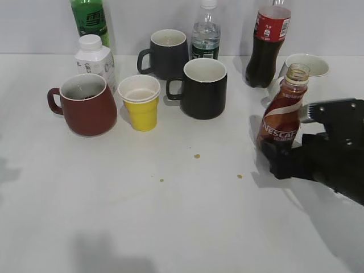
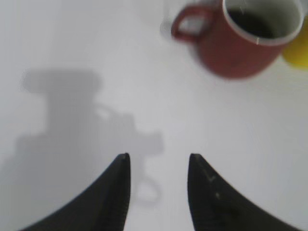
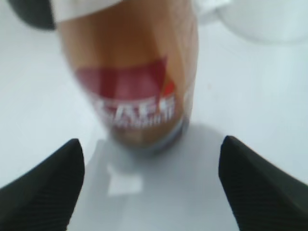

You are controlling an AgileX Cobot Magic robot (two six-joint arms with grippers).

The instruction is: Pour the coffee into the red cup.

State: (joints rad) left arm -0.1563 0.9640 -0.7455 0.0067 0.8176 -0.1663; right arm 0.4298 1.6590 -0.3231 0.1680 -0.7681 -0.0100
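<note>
The coffee bottle [image 1: 282,114], brown with a NESCAFE label and no cap, stands upright at the right of the table. My right gripper [image 1: 273,156] is open just in front of its base; in the right wrist view the bottle [image 3: 134,82] stands beyond and between the spread jaws [image 3: 151,149], untouched. The red cup [image 1: 85,105] stands at the left with dark liquid inside. In the left wrist view the cup [image 2: 240,38] is at the top right, well beyond my open, empty left gripper [image 2: 158,159]. The left gripper is out of the exterior view.
A yellow paper cup [image 1: 140,103], two black mugs [image 1: 202,88] [image 1: 165,53], a white bottle [image 1: 94,57], a green bottle [image 1: 90,20], a water bottle [image 1: 206,34], a cola bottle [image 1: 268,42] and a white cup [image 1: 306,65] stand around. Small crumbs [image 1: 197,156] lie mid-table.
</note>
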